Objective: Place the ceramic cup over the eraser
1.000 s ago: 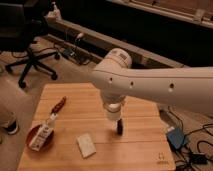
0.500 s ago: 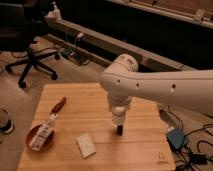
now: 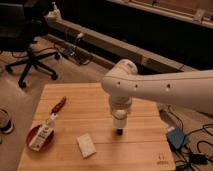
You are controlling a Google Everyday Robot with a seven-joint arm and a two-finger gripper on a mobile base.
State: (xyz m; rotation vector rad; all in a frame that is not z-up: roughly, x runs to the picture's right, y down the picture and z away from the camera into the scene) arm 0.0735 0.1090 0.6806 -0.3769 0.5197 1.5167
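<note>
The ceramic cup (image 3: 119,119) is small, white and round. It hangs at the end of my white arm (image 3: 150,90), over the middle right of the wooden table (image 3: 100,107). My gripper (image 3: 119,123) points straight down and is shut on the cup; the wrist hides most of it. The eraser (image 3: 119,132), a tiny dark upright block, stands on the table directly under the cup, and its lower part shows just below the cup's rim.
A pale flat rectangular block (image 3: 86,145) lies front left of the eraser. A reddish-brown bowl (image 3: 36,146) holding a white packet sits at the table's left front. A red-handled tool (image 3: 58,105) lies behind it. An office chair (image 3: 30,45) stands back left; a blue box (image 3: 176,137) and cables lie on the floor right.
My arm has swung a little to the right and lowered slightly, bringing the cup down closer over the eraser. The other things on the table have not moved.
</note>
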